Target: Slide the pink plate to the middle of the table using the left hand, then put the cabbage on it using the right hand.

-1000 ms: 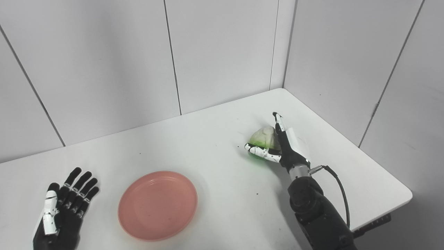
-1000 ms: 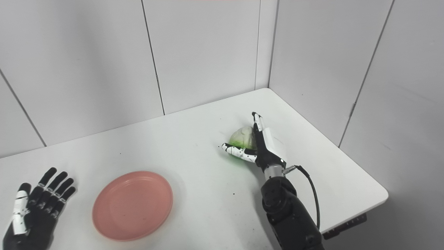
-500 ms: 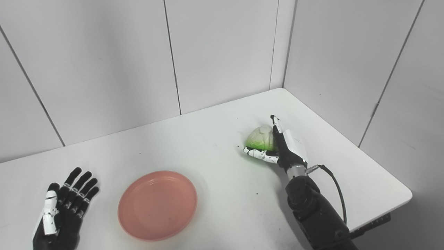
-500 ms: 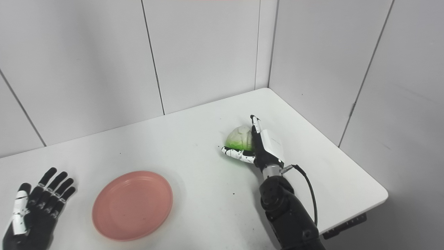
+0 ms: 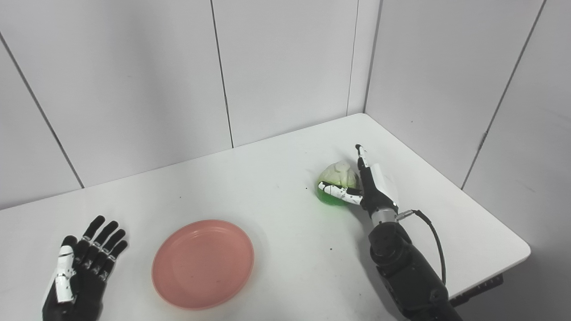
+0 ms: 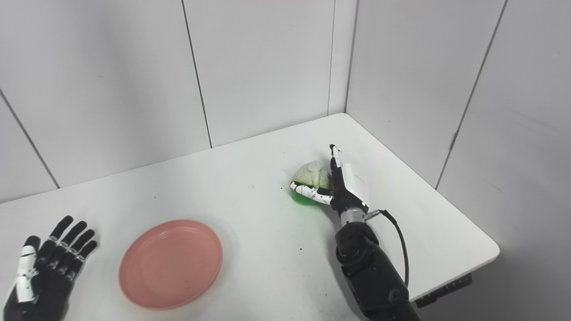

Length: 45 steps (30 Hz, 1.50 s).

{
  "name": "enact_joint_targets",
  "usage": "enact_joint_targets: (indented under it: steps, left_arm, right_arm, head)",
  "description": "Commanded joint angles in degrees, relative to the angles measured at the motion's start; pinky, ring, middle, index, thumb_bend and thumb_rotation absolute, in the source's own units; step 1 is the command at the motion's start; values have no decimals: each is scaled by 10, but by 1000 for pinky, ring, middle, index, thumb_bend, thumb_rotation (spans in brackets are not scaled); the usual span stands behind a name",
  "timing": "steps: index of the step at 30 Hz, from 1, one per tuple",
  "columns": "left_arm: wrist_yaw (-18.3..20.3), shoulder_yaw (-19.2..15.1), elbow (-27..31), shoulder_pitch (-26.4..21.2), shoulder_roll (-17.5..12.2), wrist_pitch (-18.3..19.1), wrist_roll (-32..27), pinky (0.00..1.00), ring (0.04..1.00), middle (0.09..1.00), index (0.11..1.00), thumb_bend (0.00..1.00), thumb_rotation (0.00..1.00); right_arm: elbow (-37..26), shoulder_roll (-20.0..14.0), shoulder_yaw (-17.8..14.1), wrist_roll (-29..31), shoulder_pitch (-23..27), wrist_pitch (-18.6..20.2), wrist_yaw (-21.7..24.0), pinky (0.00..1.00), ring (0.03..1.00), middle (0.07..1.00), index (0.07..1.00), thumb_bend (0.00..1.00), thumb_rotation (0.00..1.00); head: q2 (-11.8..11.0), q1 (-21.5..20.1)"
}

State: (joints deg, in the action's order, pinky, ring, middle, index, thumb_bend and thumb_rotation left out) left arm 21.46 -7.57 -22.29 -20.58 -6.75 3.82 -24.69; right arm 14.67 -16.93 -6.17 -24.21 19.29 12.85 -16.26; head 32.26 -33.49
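The pink plate (image 5: 203,263) lies empty on the white table, left of centre and near the front. A cabbage (image 5: 339,176), pale on top and green at its base, rests on the table to the right. My right hand (image 5: 372,189) stands against the cabbage's right side, its fingers (image 5: 362,160) straight and pointing up behind it. The thumb (image 5: 337,191) lies across the cabbage's front, just above the green base. My left hand (image 5: 82,265) rests open and palm up at the front left corner, a gap apart from the plate.
The table (image 5: 276,209) sits in a corner of grey wall panels, with walls close behind and to the right. Its right edge (image 5: 513,236) lies just beyond my right forearm. A cable (image 5: 435,240) loops off the right wrist.
The right hand has shifted slightly toward the back, and its thumb has risen slightly across the cabbage's front. The left hand and the plate have not moved.
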Motion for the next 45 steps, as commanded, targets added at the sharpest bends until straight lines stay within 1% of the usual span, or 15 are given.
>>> enact_joint_targets:
  steps: [1, 2, 6, 8, 13, 17, 20, 26, 28, 34, 36, 39, 42, 44, 45]
  left_arm:
    - [-5, 3, -10, 13, -4, 19, 8, 901, 871, 867, 865, 396, 1000]
    - [-5, 4, -11, 13, -4, 18, 9, 901, 871, 867, 865, 397, 1000]
    - [-2, 5, -13, 13, -5, 17, 8, 894, 869, 868, 867, 400, 1000]
    - [-1, 4, -12, 13, -6, 18, 6, 897, 870, 868, 868, 400, 1000]
    - [-4, 4, -12, 13, -6, 19, 7, 892, 866, 861, 862, 400, 1000]
    - [-2, 4, -13, 13, -6, 18, 7, 891, 867, 864, 861, 396, 1000]
    - [1, 5, -11, 14, -7, 18, 6, 892, 866, 862, 863, 399, 1000]
    - [-2, 7, -4, 16, -6, 19, 9, 892, 860, 858, 862, 404, 1000]
    - [-3, 8, -3, 17, -6, 18, 10, 893, 860, 856, 861, 405, 1000]
    - [-2, 9, 3, 19, -5, 19, 8, 889, 864, 861, 865, 407, 1000]
    - [-2, 10, 4, 20, -5, 18, 9, 896, 866, 862, 867, 407, 1000]
    - [-4, 10, 6, 21, -4, 20, 9, 893, 862, 857, 863, 405, 1000]
    - [-7, 13, 9, 22, -4, 20, 12, 891, 861, 857, 862, 407, 1000]
    - [-7, 14, 10, 23, -4, 19, 13, 894, 865, 863, 865, 406, 1000]
    - [-7, 14, 10, 23, -4, 19, 13, 895, 866, 865, 866, 406, 1000]
  right_arm:
    - [-10, -3, -7, 9, 29, -34, -18, 776, 891, 950, 1000, 1000, 571]
    - [-7, -1, -11, 22, 30, -41, -17, 776, 890, 948, 1000, 1000, 572]
    - [5, 6, -26, 66, 36, -67, -13, 855, 927, 954, 1000, 1000, 540]
    - [13, 9, -30, 82, 39, -78, -11, 863, 927, 951, 1000, 1000, 529]
    - [28, 8, -32, 113, 45, -93, 0, 875, 931, 954, 999, 1000, 495]
    - [25, 2, -26, 127, 43, -90, 19, 884, 923, 937, 980, 1000, 445]
    - [23, -5, -19, 127, 43, -80, 33, 874, 913, 922, 960, 1000, 404]
    - [21, -37, 31, 86, 46, -20, 82, 822, 902, 939, 971, 1000, 416]
    - [16, -41, 37, 82, 45, -4, 92, 821, 906, 943, 974, 1000, 418]
    - [-9, -55, 56, 69, 41, 41, 129, 831, 902, 929, 944, 1000, 351]
    - [-12, -59, 60, 64, 40, 44, 131, 823, 880, 900, 910, 1000, 330]
    - [-16, -61, 64, 56, 39, 46, 134, 749, 788, 803, 809, 1000, 217]
    - [-17, -60, 68, 43, 38, 48, 127, 705, 746, 763, 766, 997, 158]
    - [-15, -59, 70, 34, 38, 48, 121, 638, 683, 709, 713, 961, 86]
    - [-12, -58, 71, 28, 40, 51, 116, 626, 672, 700, 704, 954, 74]
  head:
    - [1, 0]
    - [1, 0]
    - [1, 1]
    - [1, 1]
    - [2, 1]
    - [2, 3]
    - [3, 4]
    - [5, 7]
    - [6, 8]
    - [8, 10]
    - [9, 11]
    - [10, 12]
    - [11, 12]
    - [11, 13]
    - [11, 13]
